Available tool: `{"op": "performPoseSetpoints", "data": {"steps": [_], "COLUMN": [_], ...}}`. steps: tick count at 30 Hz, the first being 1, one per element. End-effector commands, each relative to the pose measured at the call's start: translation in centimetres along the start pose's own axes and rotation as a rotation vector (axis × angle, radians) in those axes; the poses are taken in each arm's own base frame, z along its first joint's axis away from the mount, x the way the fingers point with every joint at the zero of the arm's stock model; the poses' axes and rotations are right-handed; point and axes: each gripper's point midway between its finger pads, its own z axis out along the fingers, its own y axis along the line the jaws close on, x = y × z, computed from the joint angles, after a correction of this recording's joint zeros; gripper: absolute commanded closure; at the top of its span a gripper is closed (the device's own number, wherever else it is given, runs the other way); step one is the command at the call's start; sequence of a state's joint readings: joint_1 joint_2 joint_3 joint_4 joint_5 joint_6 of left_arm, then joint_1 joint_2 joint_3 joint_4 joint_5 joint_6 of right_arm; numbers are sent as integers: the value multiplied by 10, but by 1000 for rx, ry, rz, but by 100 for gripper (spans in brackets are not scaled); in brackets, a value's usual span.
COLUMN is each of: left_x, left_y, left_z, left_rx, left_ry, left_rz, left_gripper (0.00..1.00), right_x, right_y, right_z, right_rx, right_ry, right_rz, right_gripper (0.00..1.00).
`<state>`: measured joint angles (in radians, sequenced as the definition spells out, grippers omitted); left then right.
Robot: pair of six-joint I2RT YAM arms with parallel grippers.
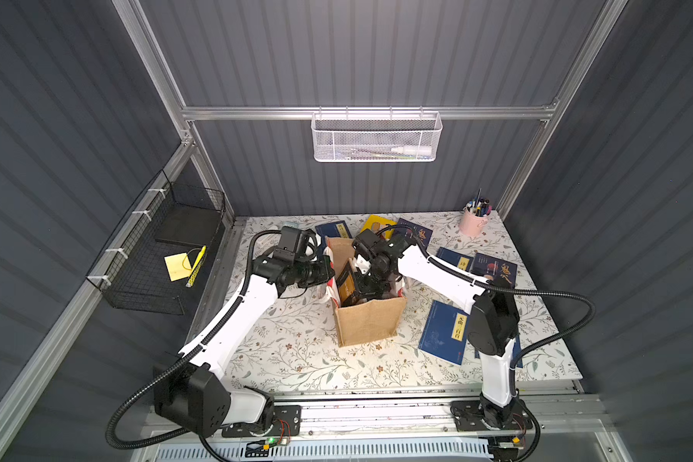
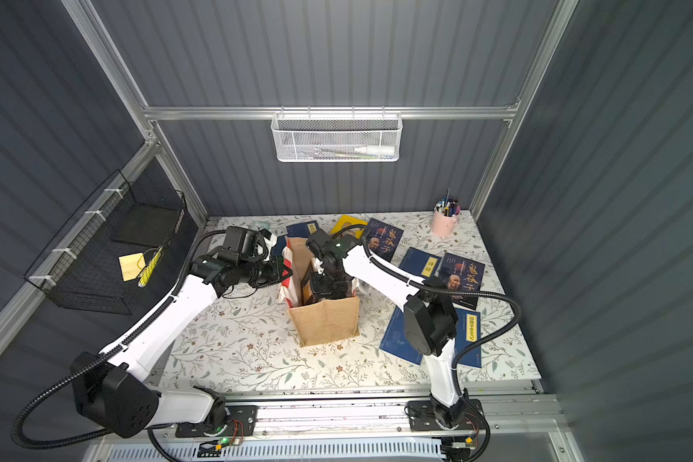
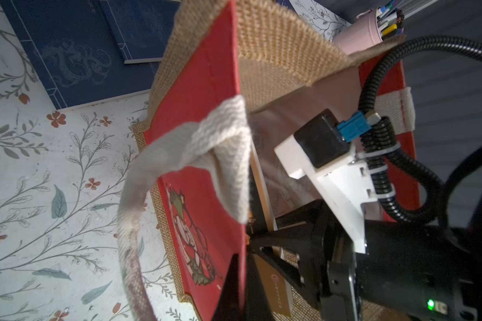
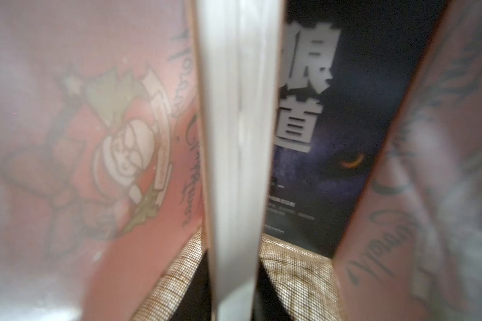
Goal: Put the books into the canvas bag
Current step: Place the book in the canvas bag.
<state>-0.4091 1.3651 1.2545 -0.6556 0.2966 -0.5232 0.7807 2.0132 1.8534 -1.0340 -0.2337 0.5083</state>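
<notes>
Your floral table (image 1: 297,360) is carrying the canvas bag (image 1: 371,324) standing mid-table, books (image 1: 439,336) lying flat right and far, a pink pen cup (image 1: 474,224) sitting far right.

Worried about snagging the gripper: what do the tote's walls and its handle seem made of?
Canvas bag: coarse tan jute or burlap walls, matte, open weave showing. Its red side panel: smoother, likely printed cloth. Handle: off-white webbing, probably cotton, ribbed weave visible.

Left arm (image 1: 233,320) and right arm (image 1: 429,268): white shells, chunky black joints. Black ribbed cable hoses (image 3: 369,89) zip-tied alongside, blue plug (image 3: 354,127), tiny green LED (image 3: 430,303).
</notes>
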Motion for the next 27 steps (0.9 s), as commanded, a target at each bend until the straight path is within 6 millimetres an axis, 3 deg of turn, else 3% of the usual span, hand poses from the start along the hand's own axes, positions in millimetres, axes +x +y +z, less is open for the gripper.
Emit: {"op": "performPoseSetpoints", "data": {"steps": [1, 5, 9, 13, 19, 22, 24, 27], "left_x": [-3, -6, -6, -5, -2, -4, -6, -8], "left_y": [1, 9, 18, 25, 28, 27, 28, 30], "left_z": [-14, -19, -19, -21, -21, -22, -23, -26], "left_rx": [-6, -43, -63, -72, -70, -70, -76, -92], "left_ry": [-14, -4, 19, 30, 42, 34, 30, 25], "left_rz": [51, 76, 72, 56, 44, 46, 45, 46], "left_gripper": [100, 100, 100, 100, 100, 100, 100, 100], "right_x": [-3, -5, -7, -6, -2, 0, 3, 8], "right_y": [-2, 9, 8, 6, 41, 69, 81, 78], "right_z": [-21, -50, -67, -73, -82, -73, -54, -20], "right_rx": [65, 96, 148, 190, 182, 91, 23, -3], "right_ry": [-27, -81, -117, -123, -177, -200, -174, -99], "right_rz": [-45, -98, -131, -149, -242, -293, -301, -296], "right_gripper": [66, 53, 48, 48, 54, 63, 68, 71]}}
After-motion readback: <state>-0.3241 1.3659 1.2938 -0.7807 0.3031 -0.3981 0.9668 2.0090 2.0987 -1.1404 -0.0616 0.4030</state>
